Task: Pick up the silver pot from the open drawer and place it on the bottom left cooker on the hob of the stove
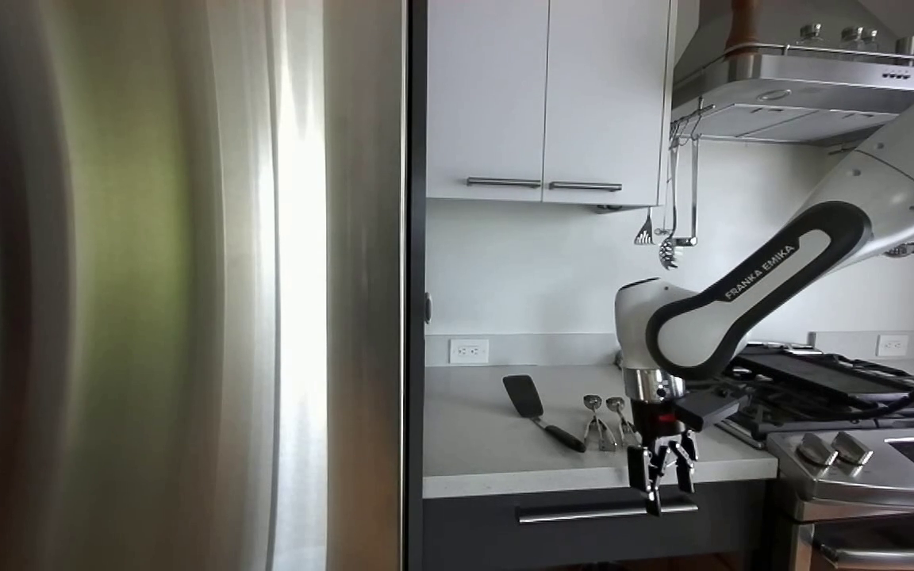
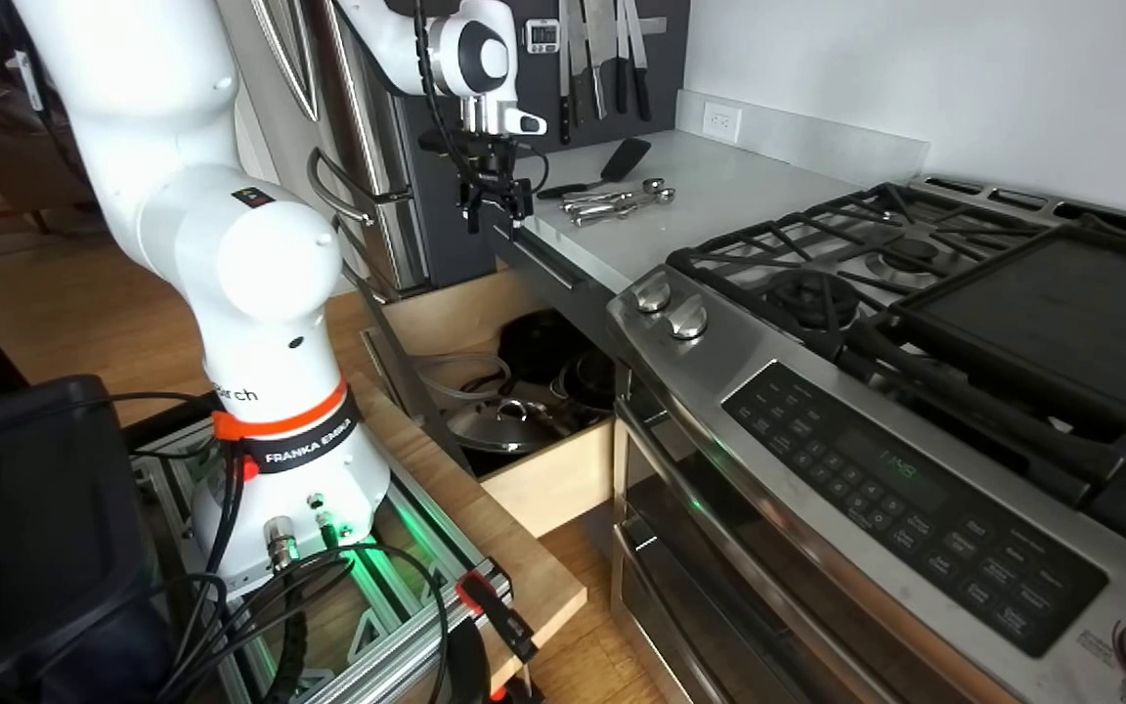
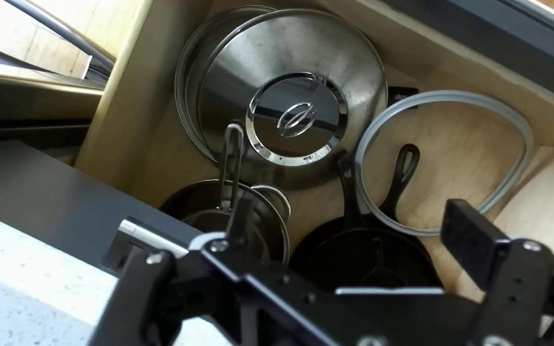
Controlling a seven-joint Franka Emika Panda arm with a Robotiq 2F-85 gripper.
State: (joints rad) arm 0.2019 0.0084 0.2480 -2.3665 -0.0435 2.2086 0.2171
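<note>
One round, loop-handled metal pot (image 3: 266,218)

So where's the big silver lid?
In the wrist view's upper middle, the lid lies in the drawer, left of the grey ring and above the pots in the picture.

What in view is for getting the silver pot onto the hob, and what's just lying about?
For the job: hand, silver pots (apparently nested; target unclear), open drawer, front-left burner.
Lying about: black spatula, metal scoops, large lid, gray ring, black skillets.
</note>
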